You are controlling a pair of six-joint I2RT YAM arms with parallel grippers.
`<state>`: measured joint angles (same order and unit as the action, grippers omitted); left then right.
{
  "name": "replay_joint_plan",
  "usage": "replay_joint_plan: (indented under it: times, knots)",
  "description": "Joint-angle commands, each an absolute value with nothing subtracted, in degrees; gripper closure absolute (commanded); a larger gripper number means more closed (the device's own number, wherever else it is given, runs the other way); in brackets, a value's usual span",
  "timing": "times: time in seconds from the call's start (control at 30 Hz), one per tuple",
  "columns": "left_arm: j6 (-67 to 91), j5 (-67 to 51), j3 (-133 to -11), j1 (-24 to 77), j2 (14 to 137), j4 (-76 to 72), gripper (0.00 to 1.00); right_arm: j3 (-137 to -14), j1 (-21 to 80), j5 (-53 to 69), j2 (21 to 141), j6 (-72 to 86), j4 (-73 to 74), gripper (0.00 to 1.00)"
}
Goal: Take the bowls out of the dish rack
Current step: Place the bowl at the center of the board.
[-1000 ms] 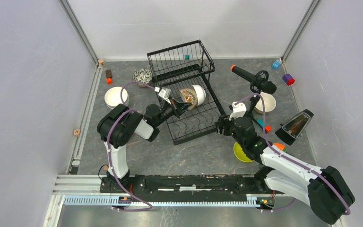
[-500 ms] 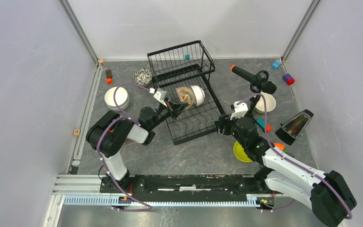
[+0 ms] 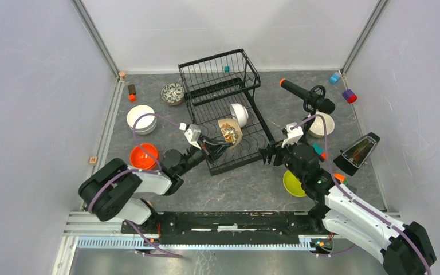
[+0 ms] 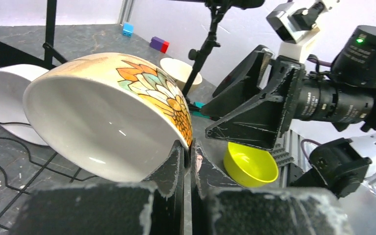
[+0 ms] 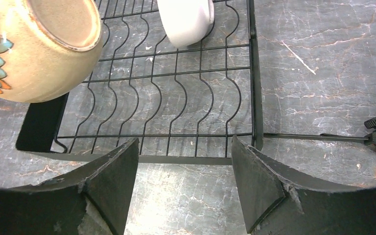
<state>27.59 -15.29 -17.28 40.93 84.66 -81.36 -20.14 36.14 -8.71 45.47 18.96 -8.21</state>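
Over the middle of the table, above the big black wire dish rack (image 3: 217,69), the left gripper (image 4: 190,147) pinches the rim of a cream round bowl with painted flowers (image 4: 103,112). The right gripper (image 5: 183,142) hangs wide open by the rack's near edge. I think that thin pinch could slip and drop the bowl onto the wires; I see no words to read.

Glossy glazed flower-painted bowl (image 4: 103,117), thin black metal-wire dish rack (image 5: 251,73), matt grey stone-veined tabletop (image 5: 323,63)
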Motion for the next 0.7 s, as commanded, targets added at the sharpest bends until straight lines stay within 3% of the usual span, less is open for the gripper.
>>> replay_joint_plan:
  times: [0.0,0.2,0.47,0.67]
  knots:
    - [21.5,-10.7,-16.7,44.5,76.0,-81.8,0.98,-23.0,36.0,-6.1,42.8,17.7,-5.4,0.25]
    - [11.0,-6.0,-18.7,53.8,62.4,-55.7,0.98,-24.8,36.0,-3.2,39.7,17.1,-0.2,0.25]
    - [10.7,-0.3,-17.1,58.6,45.8,-41.3,0.98,-26.9,36.0,-0.2,33.5,15.5,9.4,0.24]
    - [13.0,10.6,-26.7,63.4,39.8,-11.9,0.98,-27.0,36.0,-0.2,26.6,13.6,17.3,0.24]
